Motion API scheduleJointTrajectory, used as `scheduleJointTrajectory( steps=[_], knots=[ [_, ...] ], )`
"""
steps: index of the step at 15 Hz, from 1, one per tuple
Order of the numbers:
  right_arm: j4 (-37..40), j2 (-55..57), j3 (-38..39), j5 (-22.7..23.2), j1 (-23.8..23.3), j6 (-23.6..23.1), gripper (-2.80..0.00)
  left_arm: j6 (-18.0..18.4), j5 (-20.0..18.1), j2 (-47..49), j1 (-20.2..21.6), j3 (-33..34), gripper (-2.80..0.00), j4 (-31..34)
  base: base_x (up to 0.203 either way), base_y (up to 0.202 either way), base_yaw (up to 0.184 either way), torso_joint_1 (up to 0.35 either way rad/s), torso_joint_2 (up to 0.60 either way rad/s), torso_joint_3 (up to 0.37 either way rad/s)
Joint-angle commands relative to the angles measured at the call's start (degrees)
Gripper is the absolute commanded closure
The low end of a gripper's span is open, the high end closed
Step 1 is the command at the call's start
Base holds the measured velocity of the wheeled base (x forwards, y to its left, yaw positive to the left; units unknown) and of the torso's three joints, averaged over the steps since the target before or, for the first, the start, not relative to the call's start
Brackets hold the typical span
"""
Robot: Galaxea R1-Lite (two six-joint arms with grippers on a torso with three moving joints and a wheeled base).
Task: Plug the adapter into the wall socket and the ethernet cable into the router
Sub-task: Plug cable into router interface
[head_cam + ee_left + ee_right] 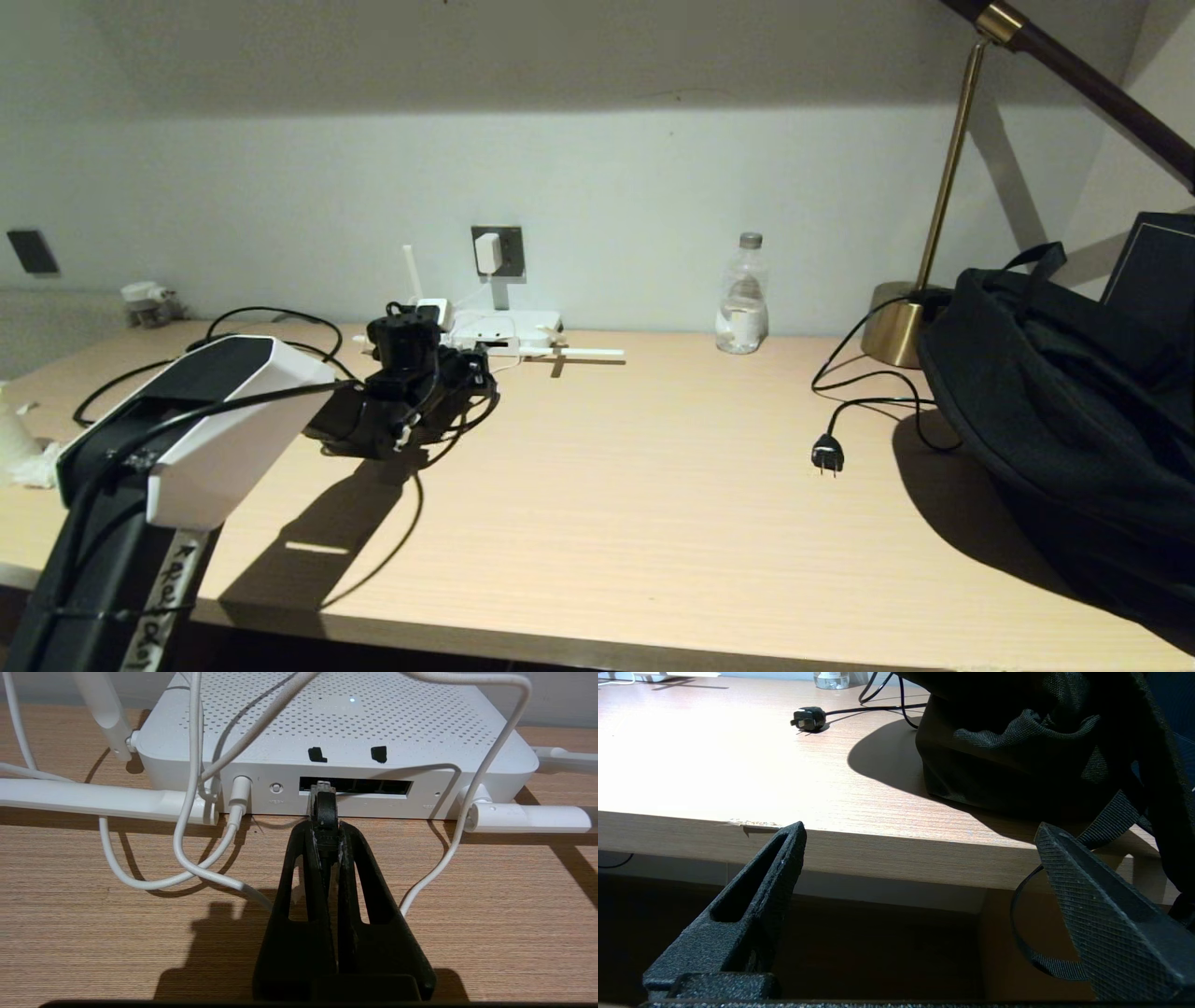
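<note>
**Left tool holds the cable plug at the router's port**

The left tool (325, 833) is squeezed tight on the end of the ethernet cable (324, 812). Its two black fingers (299, 877) pinch the dark plug between them. The small clear tip of the plug sits right at the left end of the long dark port slot on the router (336, 723). It is hard to tell if the tip is all the way in.

The router is a flat white box with many tiny holes on top. White stick antennas (93, 800) lie out from both of its sides on the bench (490, 933). A thin white cord (187, 812) is plugged in beside the slot and loops over the bench in front of the box.

In the head view the left arm (201, 420) reaches over the bench to the router (495, 329) by the wall. Above it, the adapter (486, 252) sits in the wall socket (509, 238). More black cable curls on the bench near the arm.

The right tool (920, 833) hangs low, at the front edge of the bench, with its fingers wide apart and holding nothing. Near it rests a black bag (1031, 742). A black two-pin plug (827, 455) lies on the bench on its cord. Farther back stand a water bottle (744, 294) and a brass lamp (934, 233).
</note>
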Motion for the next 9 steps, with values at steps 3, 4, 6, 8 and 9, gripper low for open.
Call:
scheduleJointTrajectory(
  steps=[3, 4, 6, 8, 9],
  knots=[
    [-0.04, 0.01, 0.0, 0.02, 0.0, -0.05, -2.8, -0.03, -0.78, -1.25, 0.22, -0.28, 0.0, 1.23, 0.0, 0.0, 0.0, 0.0, 0.0, 0.0],
    [-0.04, 0.0, 0.0, 0.02, 0.0, -0.05, -2.8, -0.03, -0.79, -1.16, 0.31, -0.28, 0.0, 1.3, 0.0, 0.0, 0.0, 0.0, 0.0, 0.0],
    [-0.04, 0.09, 0.0, 0.02, 0.0, -0.05, -2.8, -0.03, -0.81, -0.99, 0.31, -0.16, 0.0, 1.3, 0.0, 0.0, 0.0, 0.0, 0.0, 0.0],
    [-0.04, 0.05, 0.0, 0.02, 0.0, -0.05, -2.8, -0.03, -0.78, -0.99, 0.4, -0.04, 0.0, 1.3, 0.0, 0.0, 0.0, 0.0, 0.0, 0.0],
    [-0.04, 0.0, 0.0, 0.02, 0.0, -0.05, -2.8, -0.03, -0.78, -0.99, 0.4, 0.07, 0.0, 1.3, 0.0, 0.0, 0.0, 0.0, 0.0, 0.0]
  ],
)
